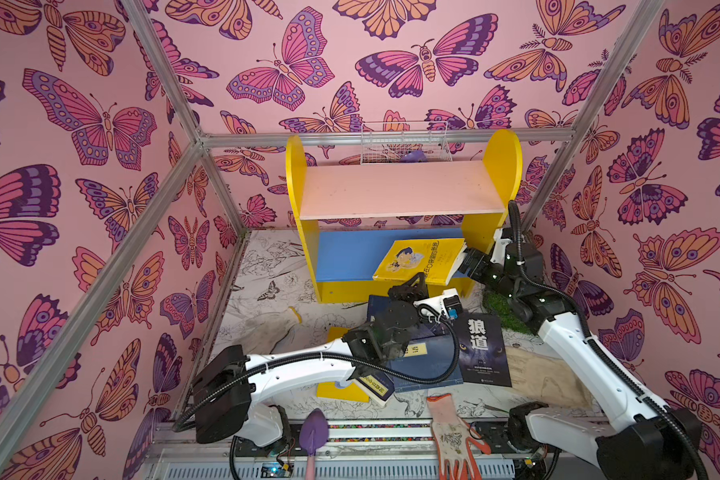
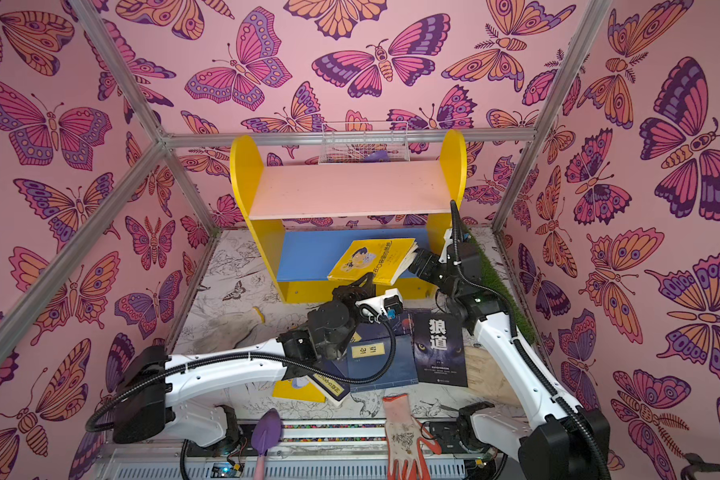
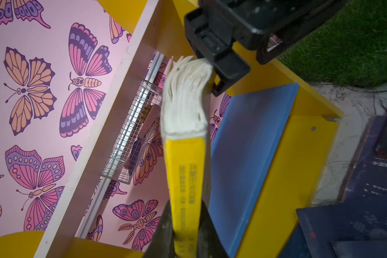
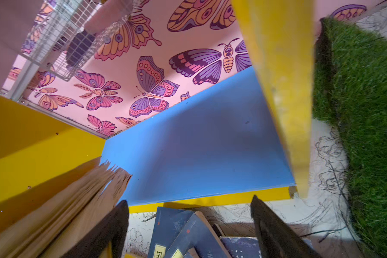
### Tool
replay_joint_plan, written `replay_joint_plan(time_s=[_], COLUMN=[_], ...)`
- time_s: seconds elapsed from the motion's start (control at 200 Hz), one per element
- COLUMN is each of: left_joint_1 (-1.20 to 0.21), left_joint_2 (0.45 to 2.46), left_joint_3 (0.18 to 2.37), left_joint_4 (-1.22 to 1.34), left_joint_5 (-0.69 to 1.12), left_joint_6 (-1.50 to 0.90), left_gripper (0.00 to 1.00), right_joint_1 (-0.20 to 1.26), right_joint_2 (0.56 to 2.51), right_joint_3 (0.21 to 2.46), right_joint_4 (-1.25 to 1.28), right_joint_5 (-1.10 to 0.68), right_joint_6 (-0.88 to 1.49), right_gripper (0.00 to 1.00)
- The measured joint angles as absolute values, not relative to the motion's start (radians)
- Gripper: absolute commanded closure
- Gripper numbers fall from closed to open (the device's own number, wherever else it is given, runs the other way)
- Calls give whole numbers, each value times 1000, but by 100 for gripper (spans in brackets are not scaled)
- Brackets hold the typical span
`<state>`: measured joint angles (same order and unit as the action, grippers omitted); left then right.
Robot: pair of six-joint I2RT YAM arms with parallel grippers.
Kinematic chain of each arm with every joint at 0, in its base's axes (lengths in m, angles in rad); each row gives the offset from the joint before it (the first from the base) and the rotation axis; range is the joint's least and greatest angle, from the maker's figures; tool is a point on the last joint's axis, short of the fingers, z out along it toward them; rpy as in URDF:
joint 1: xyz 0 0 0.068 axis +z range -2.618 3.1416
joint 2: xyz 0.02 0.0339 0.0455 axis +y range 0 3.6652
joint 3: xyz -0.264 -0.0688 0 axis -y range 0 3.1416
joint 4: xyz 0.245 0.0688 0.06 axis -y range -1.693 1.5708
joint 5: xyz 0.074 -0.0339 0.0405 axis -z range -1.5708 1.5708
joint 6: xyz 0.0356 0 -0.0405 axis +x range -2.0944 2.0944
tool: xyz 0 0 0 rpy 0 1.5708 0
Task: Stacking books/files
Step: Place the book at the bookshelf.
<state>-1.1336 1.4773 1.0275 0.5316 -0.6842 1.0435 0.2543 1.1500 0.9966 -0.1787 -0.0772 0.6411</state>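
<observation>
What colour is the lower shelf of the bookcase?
Blue. The lower shelf shows best in the right wrist view.

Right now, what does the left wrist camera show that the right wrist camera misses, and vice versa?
Only the left wrist view: the yellow cartoon-cover book seen spine-on, clamped in the left gripper. Only the right wrist view: yellow title labels on the navy paperbacks. Both: that book's page edges, the right gripper, those paperbacks, the blue shelf board, white wire basket, green grass mat and butterfly wallpaper.
</observation>
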Motion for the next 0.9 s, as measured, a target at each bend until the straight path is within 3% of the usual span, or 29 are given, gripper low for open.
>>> replay_joint_plan(time_s=[0.17,0.386,0.702,0.902], left_joint_1=[-1025,-912,-884,-823], left_joint_2=[1518,1550,1540,1473], left_joint_3=[1027,964,917,933], left_joint_4=[640,523,471,332], left_joint_5=[-611,-569,-559,-455], left_joint_6=[1037,896,806,692], left_gripper=[100,100,100,100], right_joint_1=[253,265,265,265], right_joint_2=[1156,1136,1134,1160], right_joint_3=[995,995,996,998], right_joint_4=[-207,-214,-213,-214], right_joint_5=[-73,-110,-134,-144], right_joint_6=[643,643,651,661], right_gripper=[14,14,14,15])
